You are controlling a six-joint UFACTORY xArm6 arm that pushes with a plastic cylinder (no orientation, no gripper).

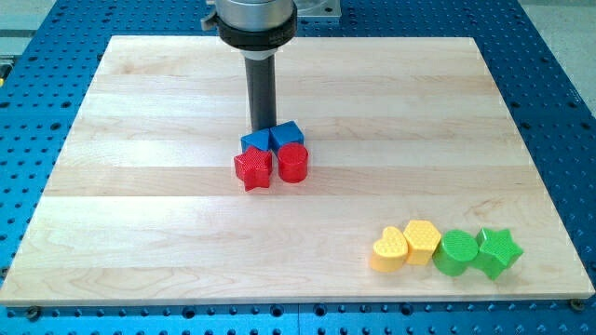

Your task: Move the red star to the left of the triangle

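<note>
The red star (252, 168) lies near the board's middle. It touches a blue block (254, 142), which may be the triangle, just above it. A blue cube (287, 135) sits to that block's right, and a red cylinder (292, 162) sits below the cube, right of the star. These blocks form a tight cluster. My tip (264, 127) stands right behind the two blue blocks, at the cluster's top edge; its very end is partly hidden by them.
At the view's bottom right a row of blocks lies near the board's edge: a yellow heart (390, 249), a yellow block (422, 241), a green cylinder (457, 253) and a green star (497, 250). The wooden board (140, 214) rests on a blue perforated table.
</note>
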